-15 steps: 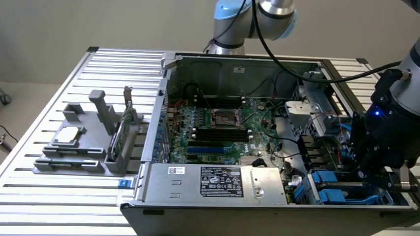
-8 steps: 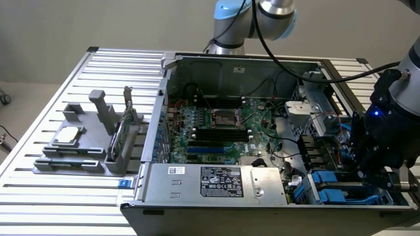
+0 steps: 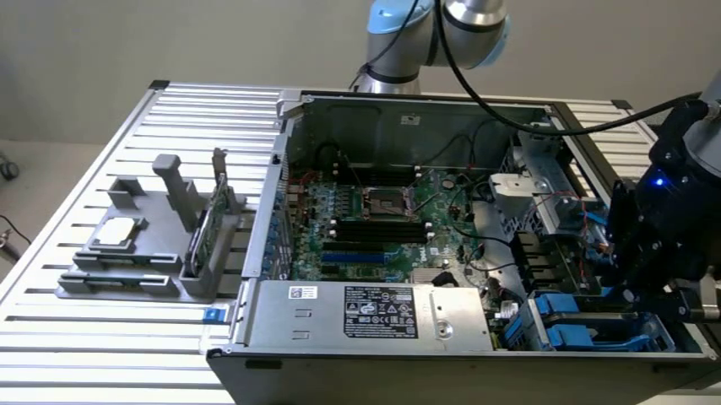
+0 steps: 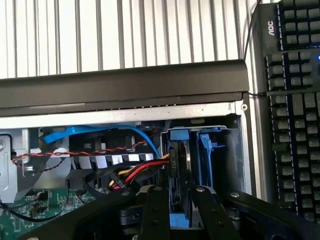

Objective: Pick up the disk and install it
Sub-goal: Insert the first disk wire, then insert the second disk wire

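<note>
Disk (image 4: 179,165) upright in the drive bay of the open computer case (image 3: 338,316).
The tool (image 4: 176,200) hangs directly over it, its fingers (image 4: 156,210) slightly spread on either side of the disk's blue-framed edge; whether they touch it I cannot tell.

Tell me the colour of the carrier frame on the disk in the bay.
Blue, on the disk; clearest in the wrist view.

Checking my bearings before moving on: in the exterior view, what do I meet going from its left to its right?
Grey parts holder → open computer case with motherboard → blue drive carriers → gripper.
</note>
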Robot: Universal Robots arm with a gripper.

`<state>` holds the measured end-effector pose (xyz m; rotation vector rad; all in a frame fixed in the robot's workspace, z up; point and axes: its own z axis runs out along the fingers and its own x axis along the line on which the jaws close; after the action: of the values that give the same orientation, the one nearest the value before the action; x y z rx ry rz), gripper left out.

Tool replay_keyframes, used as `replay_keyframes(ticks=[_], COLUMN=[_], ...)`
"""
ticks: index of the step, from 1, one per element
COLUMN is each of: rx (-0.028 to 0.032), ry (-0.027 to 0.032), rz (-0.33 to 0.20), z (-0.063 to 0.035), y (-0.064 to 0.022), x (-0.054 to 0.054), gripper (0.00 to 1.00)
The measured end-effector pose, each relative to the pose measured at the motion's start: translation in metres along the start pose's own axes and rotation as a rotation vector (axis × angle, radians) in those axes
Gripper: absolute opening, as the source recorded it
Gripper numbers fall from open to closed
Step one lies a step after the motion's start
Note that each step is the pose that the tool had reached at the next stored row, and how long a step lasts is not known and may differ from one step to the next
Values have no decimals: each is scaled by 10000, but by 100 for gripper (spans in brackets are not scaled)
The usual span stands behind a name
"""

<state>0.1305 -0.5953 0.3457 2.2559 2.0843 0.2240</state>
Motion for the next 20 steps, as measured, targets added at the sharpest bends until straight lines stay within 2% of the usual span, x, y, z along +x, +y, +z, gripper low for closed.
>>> replay_keyframes(ticks=[4, 12, 20], rx=[3, 21, 22], ry=[40, 76, 84], rz=[4, 6, -12], z=[-33, -64, -65], y=[-54, -254, -260], x=[-2, -17, -18], gripper=[25, 25, 25])
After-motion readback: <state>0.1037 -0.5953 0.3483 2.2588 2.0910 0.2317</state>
